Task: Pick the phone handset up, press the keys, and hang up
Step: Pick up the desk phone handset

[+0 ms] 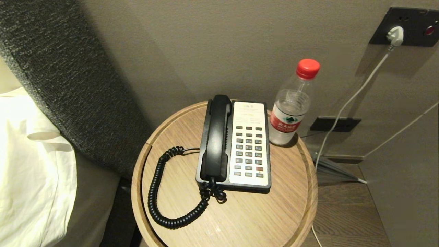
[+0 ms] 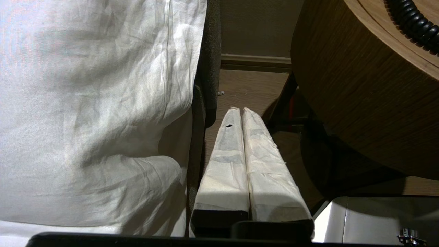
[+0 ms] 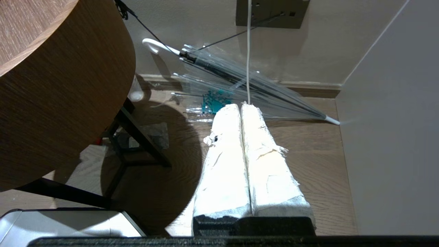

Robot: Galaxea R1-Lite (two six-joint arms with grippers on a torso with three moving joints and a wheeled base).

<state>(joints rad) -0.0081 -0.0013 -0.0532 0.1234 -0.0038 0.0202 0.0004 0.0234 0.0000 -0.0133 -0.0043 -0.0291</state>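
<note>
We find the handset (image 1: pixel 216 137) lying in its cradle along the left side of the phone (image 1: pixel 235 144), on the round table (image 1: pixel 281 206). It is a long black plastic bar with rounded, thicker ends and a slimmer middle. We judge it light and stiff, with a smooth shell that could slip in a loose pinch. The slim middle looks like the best place to take it, across its width, lifting straight up out of the cradle.

The coiled cord (image 1: pixel 161 192) leaves the handset's near end, loops out over the table to the left and runs back to the phone. It is springy, so we expect it to tug gently as the handset rises.

Beside the handset, the keypad (image 1: pixel 248 151) is a pale panel with small dark keys in rows and one red key near the bottom.

A clear bottle (image 1: pixel 291 113) with a red cap stands just right of the phone, light and easy to topple.

Our left gripper (image 2: pixel 238 111) hangs low between the bedding (image 2: pixel 96 103) and the table's side, its wrapped fingers pressed together, holding nothing. Our right gripper (image 3: pixel 240 106) hangs low over the wooden floor (image 3: pixel 319 164) near a clear umbrella (image 3: pixel 240 82), likewise closed and empty.
</note>
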